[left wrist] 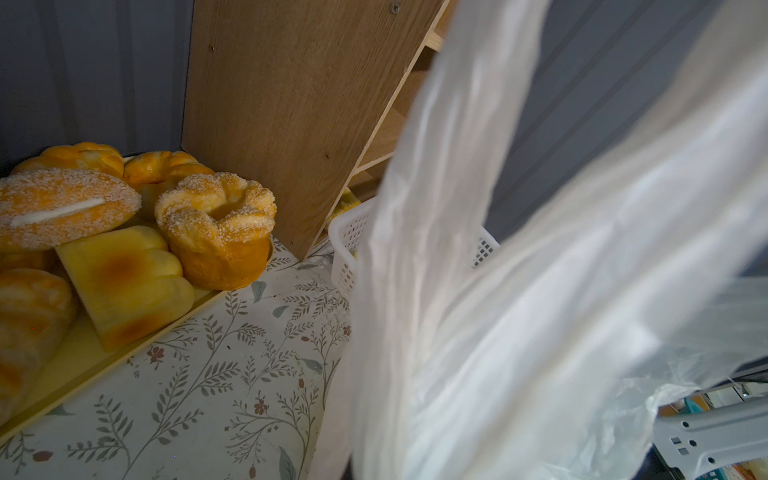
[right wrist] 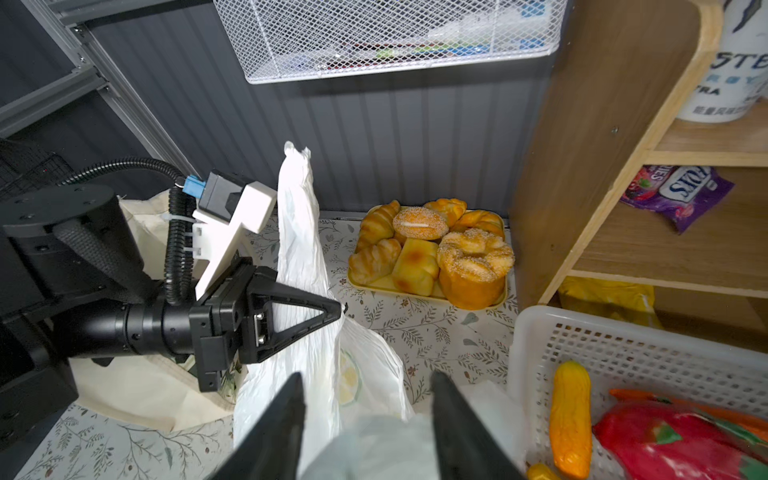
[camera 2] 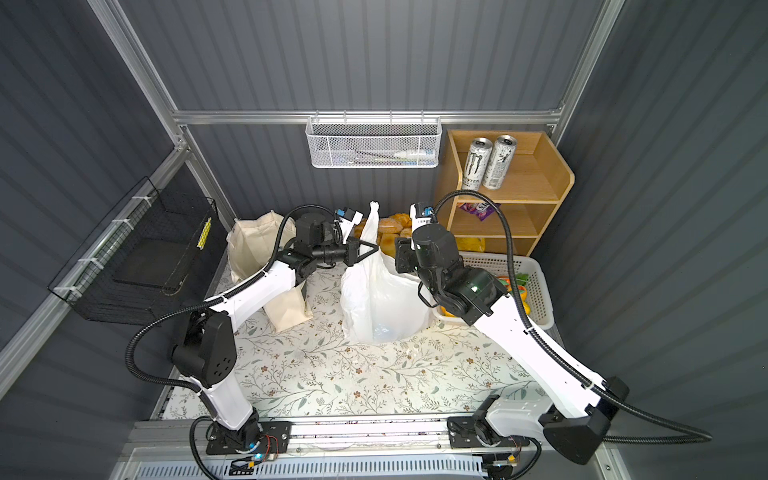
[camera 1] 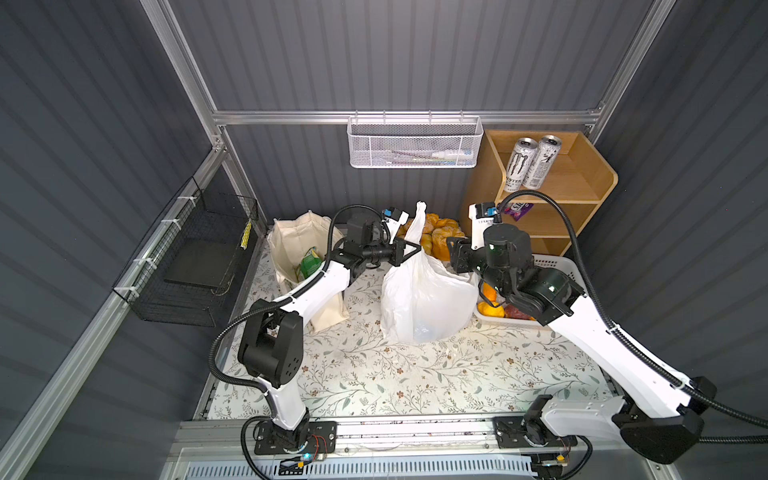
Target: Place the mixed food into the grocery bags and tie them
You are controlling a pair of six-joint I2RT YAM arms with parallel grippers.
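Observation:
The white plastic grocery bag (camera 1: 424, 303) (camera 2: 382, 303) stands mid-table with one handle (right wrist: 299, 216) pulled upright. My left gripper (camera 1: 417, 249) (camera 2: 375, 249) (right wrist: 338, 309) is shut on that handle; in the left wrist view the bag (left wrist: 540, 291) hides the jaws. My right gripper (right wrist: 368, 399) (camera 1: 451, 249) is open at the bag's right side, with bunched plastic between its jaws. The cream tote (camera 1: 291, 241) (camera 2: 249, 241) stands behind the left arm with a green packet (camera 1: 309, 262) inside. Yellow (right wrist: 571, 415) and red (right wrist: 673, 444) toy produce lie in the white basket (right wrist: 623, 340).
A tray of bread rolls (right wrist: 432, 249) (left wrist: 124, 249) sits at the back wall. The wooden shelf (camera 1: 582, 178) holds two cans (camera 1: 532, 162), a purple packet (right wrist: 677, 191) and a yellow packet (right wrist: 602, 297). A white mesh basket (camera 1: 415, 145) hangs above, and a black wire basket (camera 1: 191, 266) at left.

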